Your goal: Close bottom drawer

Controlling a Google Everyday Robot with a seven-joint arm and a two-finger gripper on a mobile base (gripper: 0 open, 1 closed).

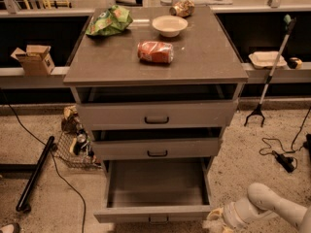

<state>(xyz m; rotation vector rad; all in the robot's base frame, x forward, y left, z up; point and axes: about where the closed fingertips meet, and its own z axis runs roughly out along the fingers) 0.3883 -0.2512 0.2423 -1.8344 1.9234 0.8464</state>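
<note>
Camera view, from above and in front of the grey cabinet [209, 62].

Bottom drawer [146, 212] pulled far out at floor level, well past the two above, grey floor in plain sight. Low front panel nearest the camera, with a black loop handle [158, 221] at its centre, close to the lower edge of the view. Middle drawer [121, 149] and top drawer [112, 114] each out a little, with a dark gap above each front.

Gripper [216, 222] low at the lower right, just beside the right end of the bottom drawer's front panel, perhaps touching it. Width of its opening: impossible to tell. White arm [265, 203] reaching in from the right edge, close to the speckled floor [243, 154].

On the cabinet top: green bag [109, 21] at the back left, pale bowl [169, 25] beside it, red can [155, 52] on its side nearer the front, a small brownish item [182, 8] at the back edge.

Around the cabinet: cardboard box [35, 58] on the left ledge, white tray [266, 58] on the right ledge, grabber stick [272, 72] leaning there, wire basket [65, 152] on the floor at the left, black cable [274, 152] at the right.
</note>
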